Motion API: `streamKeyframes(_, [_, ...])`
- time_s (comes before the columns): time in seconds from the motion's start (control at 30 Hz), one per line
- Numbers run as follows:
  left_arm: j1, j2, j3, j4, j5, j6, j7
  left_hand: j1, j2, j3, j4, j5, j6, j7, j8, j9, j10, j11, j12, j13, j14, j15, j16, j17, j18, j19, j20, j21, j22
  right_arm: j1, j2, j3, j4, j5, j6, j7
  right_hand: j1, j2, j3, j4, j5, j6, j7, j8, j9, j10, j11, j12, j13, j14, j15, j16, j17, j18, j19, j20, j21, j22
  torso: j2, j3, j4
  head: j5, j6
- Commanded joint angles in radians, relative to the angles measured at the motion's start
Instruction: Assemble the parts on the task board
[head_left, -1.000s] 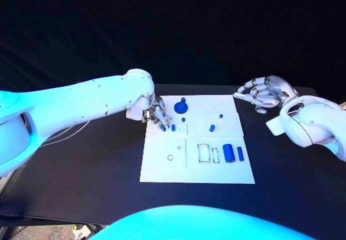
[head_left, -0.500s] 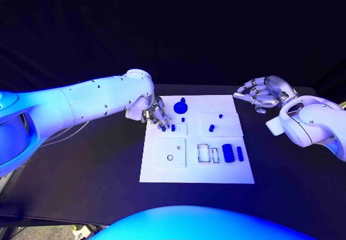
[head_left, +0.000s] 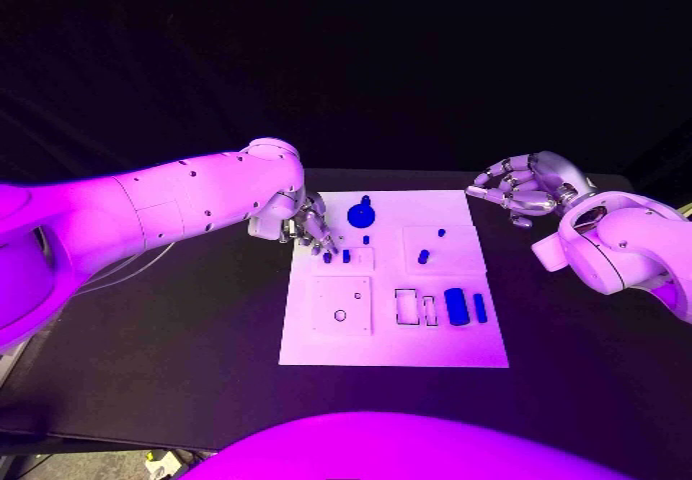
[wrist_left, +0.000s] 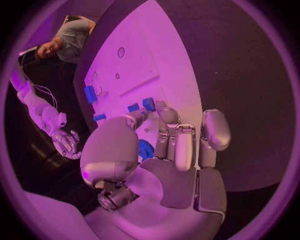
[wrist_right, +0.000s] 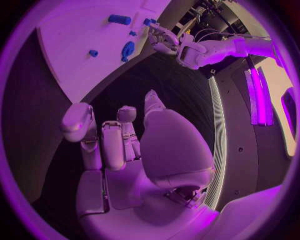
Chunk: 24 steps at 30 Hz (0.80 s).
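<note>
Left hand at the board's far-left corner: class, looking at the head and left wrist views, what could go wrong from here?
1. The left hand has its fingertips down among small blue pegs on the task board; a slight slip could knock one over.
2. The round blue part sits close beside that hand, so a sideways move might bump it.
3. The right hand hovers off the board, curled and holding nothing, so it cannot steady the plate.

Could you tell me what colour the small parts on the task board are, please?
The parts are blue, standing out against the white task board; the head view shows it best.
</note>
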Motion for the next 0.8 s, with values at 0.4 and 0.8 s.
streamKeyframes(0.4, [-0.004, -0.074, 0.026, 0.088, 0.111, -0.158, 0.024, 0.097, 0.018, -0.102, 0.055, 0.024, -0.147, 0.048, -0.160, -0.061, -0.136, 0.026, -0.119, -0.165, 0.013, 0.030, -0.086, 0.071, 0.043, -0.097, 0.017, -0.096, -0.118, -0.002, 0.002, 0.000, -0.003, -0.001, 0.001, 0.005, -0.008, 0.036, -0.042, 0.002, -0.009, 0.003, -0.003, -0.016, 0.016, -0.010, -0.005, -0.004, -0.005, 0.046, -0.008, -0.015, 0.026, 0.016, 0.004, -0.008, -0.017, -0.006, -0.001, 0.0004, 0.0008, 0.001, 0.007])
streamKeyframes(0.8, [-0.005, -0.197, 0.041, 0.241, 0.253, -0.388, 0.056, 0.246, 0.027, -0.110, 0.049, 0.026, -0.280, 0.102, -0.351, -0.312, -0.170, 0.071, -0.277, -0.260, -0.038, 0.068, -0.163, -0.042, 0.072, -0.165, 0.051, -0.225, -0.265, -0.005, -0.003, 0.000, -0.006, 0.002, 0.000, 0.004, -0.010, 0.037, -0.044, 0.003, -0.009, 0.003, -0.003, -0.016, 0.017, -0.010, -0.005, -0.004, -0.006, 0.046, -0.007, -0.015, 0.027, 0.016, 0.005, -0.008, -0.016, -0.005, -0.004, -0.0001, 0.0027, 0.000, 0.019])
